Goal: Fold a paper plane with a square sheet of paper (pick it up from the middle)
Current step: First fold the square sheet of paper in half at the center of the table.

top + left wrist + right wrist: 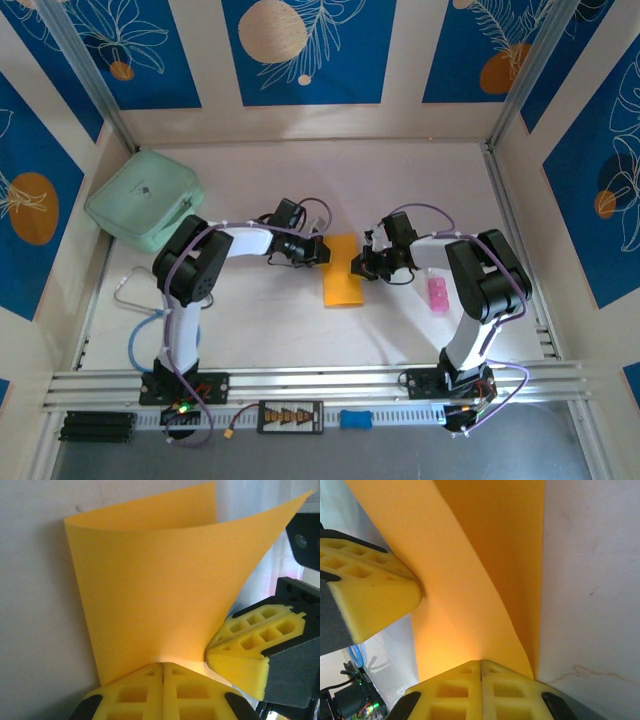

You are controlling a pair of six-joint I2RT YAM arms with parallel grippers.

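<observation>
At mid-table the sheet of paper (343,275) bows upward, its long side running away from the bases; left gripper (320,251) and right gripper (360,267), both pressed together, pinch its opposite edges

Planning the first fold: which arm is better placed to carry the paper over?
Right, probably: the right end effector is shut on the paper mid-edge, where it curls up; the left end effector, also shut on it, sits nearer a far corner.
</observation>
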